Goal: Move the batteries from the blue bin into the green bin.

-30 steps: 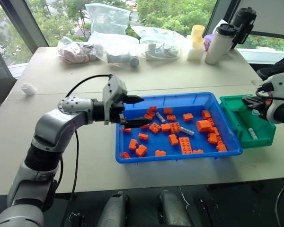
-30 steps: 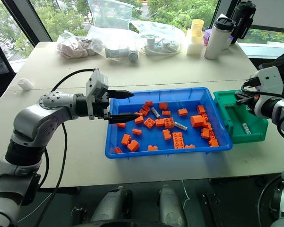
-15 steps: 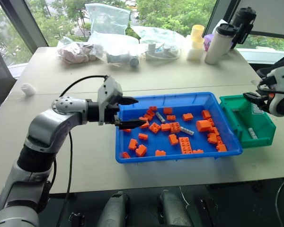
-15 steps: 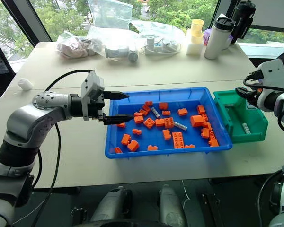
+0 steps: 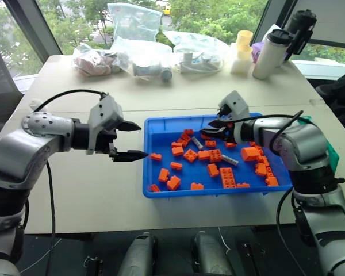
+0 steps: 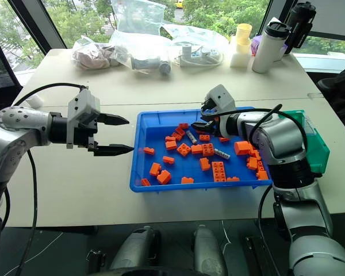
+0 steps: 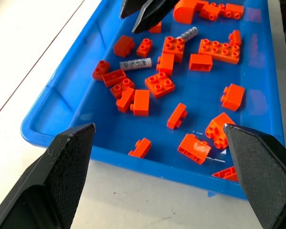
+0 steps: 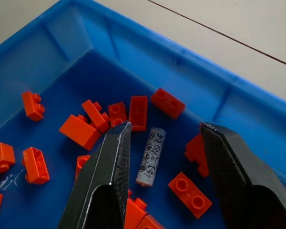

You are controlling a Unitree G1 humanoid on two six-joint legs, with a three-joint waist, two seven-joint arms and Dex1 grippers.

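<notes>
A large, shallow bright-blue plastic bin (image 5: 161, 192) sits on a pale table (image 5: 92, 190), scattered with orange toy bricks (image 5: 227, 177). Two slim grey-silver cylindrical batteries lie among them: one battery (image 5: 195, 142) in the far middle of the bin, a second battery (image 5: 229, 160) nearer and to its right. The right gripper (image 5: 214, 127), its two black fingers parted and empty, hangs over the far part of the blue bin with the far battery just beyond its tips; in the right wrist view that battery (image 8: 151, 156) lies between the two fingers (image 8: 107, 176), flat on the bin floor and untouched. The left gripper (image 5: 129, 140) hovers over the table just left of the blue bin's left rim, jaws spread wide, holding nothing and pointing toward the bin. A small teal-green plastic bin (image 6: 313, 141) stands against the blue bin's right end, largely hidden behind the right arm. Clear plastic bags (image 5: 135, 49) and white bottles (image 5: 270, 52) line the table's far edge.
</notes>
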